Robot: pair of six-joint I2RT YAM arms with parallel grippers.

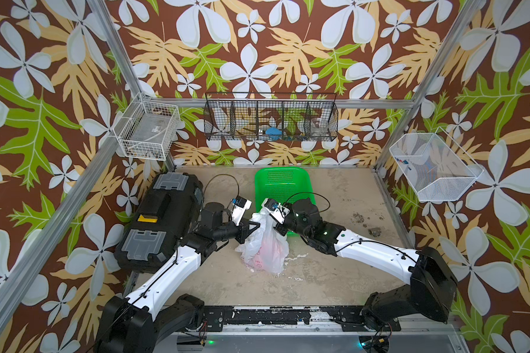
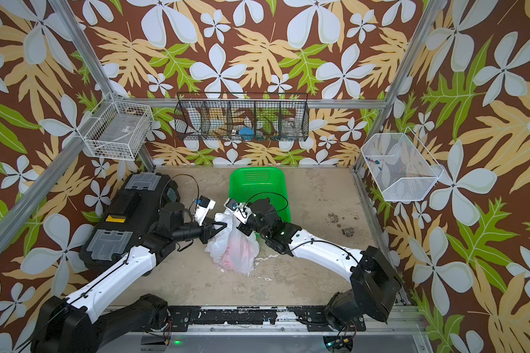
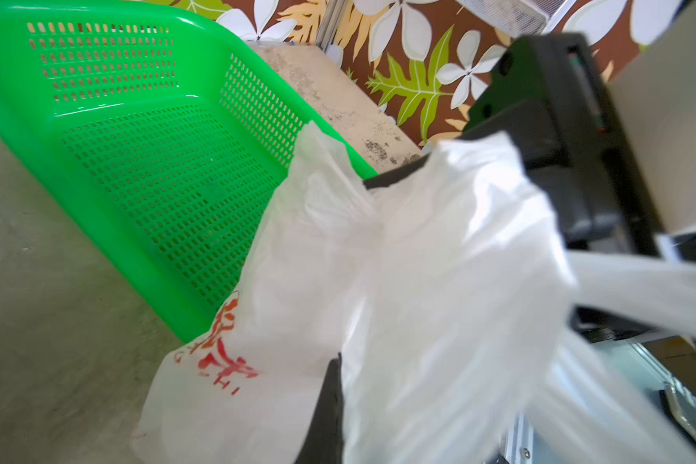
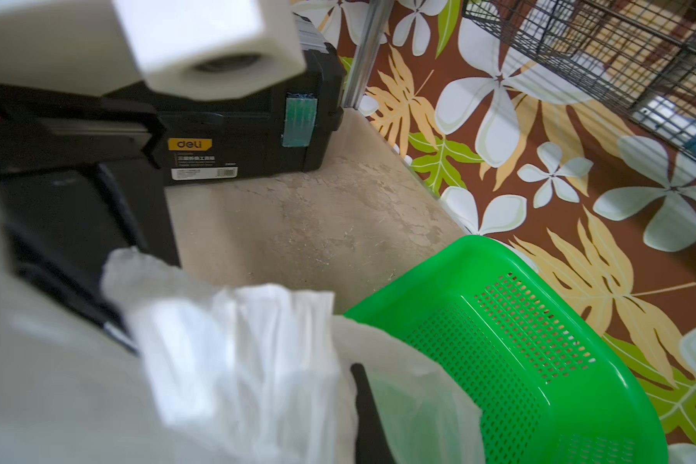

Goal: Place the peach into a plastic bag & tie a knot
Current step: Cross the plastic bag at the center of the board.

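The translucent white plastic bag (image 1: 265, 244) (image 2: 234, 249) with red print stands in the middle of the table, its top pulled upward. A pinkish shape inside it, the peach (image 1: 270, 249), shows faintly through the film. My left gripper (image 1: 257, 225) (image 2: 225, 226) is shut on the bag's top from the left. My right gripper (image 1: 276, 227) (image 2: 240, 227) is shut on it from the right, close beside the left one. Each wrist view shows one dark finger (image 3: 326, 405) (image 4: 364, 409) wrapped in white plastic. I cannot make out a knot in the bunched plastic.
A green perforated basket (image 1: 283, 183) lies right behind the bag and under the right wrist. A black toolbox (image 1: 162, 220) fills the left side. Dark stains or crumbs lie at the right. Wire baskets (image 1: 271, 120) hang on the walls.
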